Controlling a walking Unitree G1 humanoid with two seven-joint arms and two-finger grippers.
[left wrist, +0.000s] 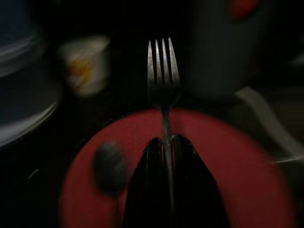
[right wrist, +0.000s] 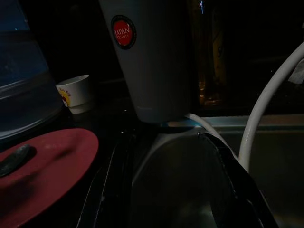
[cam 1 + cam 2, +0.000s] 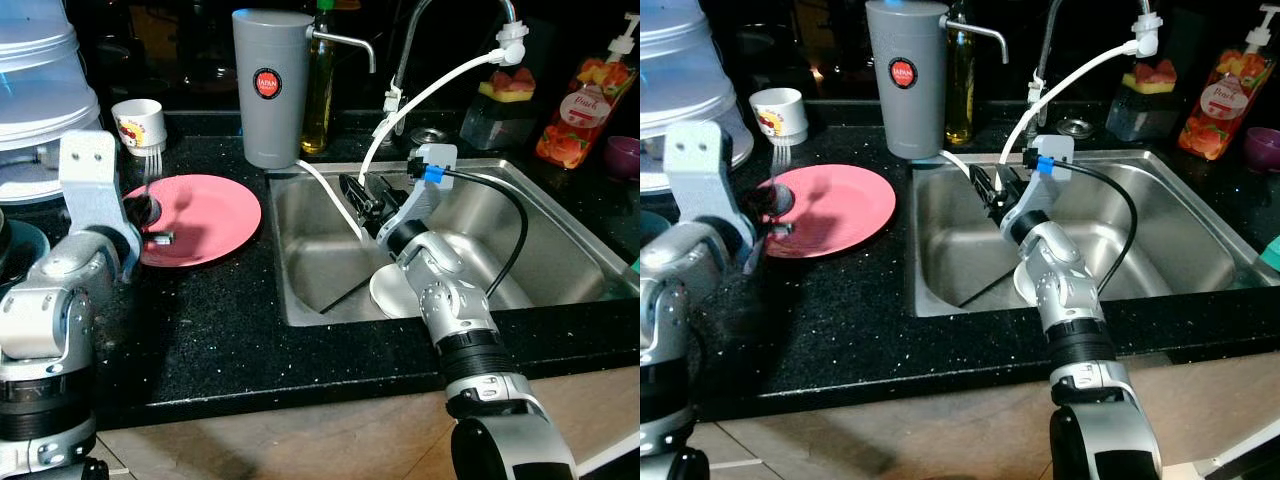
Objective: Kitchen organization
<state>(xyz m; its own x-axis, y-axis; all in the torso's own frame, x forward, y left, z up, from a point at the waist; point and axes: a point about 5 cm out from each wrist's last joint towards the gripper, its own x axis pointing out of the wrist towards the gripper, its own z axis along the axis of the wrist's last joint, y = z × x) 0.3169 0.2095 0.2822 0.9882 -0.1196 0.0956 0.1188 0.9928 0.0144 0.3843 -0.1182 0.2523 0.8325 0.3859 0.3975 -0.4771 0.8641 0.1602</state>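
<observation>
Nearest you, your left gripper (image 1: 166, 147) has its jaws closed on the handle of a fork (image 1: 163, 71), tines pointing away from the wrist, held above the left side of the pink plate (image 3: 205, 215) that lies on the black tabletop (image 3: 200, 330). A dark spoon (image 1: 109, 164) rests on that plate, on its left part. To the right, your right gripper (image 3: 362, 200) reaches over the left half of the steel sink (image 3: 560, 235), and its jaws stand open with nothing between them. A white dish (image 3: 395, 292) lies on the sink floor beneath that arm, and a white hose (image 3: 440, 85) curves down past the gripper into the basin. Further back on the tabletop, a small white cup (image 3: 138, 125) sits just beyond the plate, with stacked clear containers (image 3: 40, 90) to its left. The tall grey water filter (image 3: 270, 85) stands at the sink's back left corner, a bottle of oil (image 3: 320, 80) just beside it. Behind the sink rises the tap (image 3: 420, 30), and at far right a pink soap dispenser (image 3: 590, 100)
</observation>
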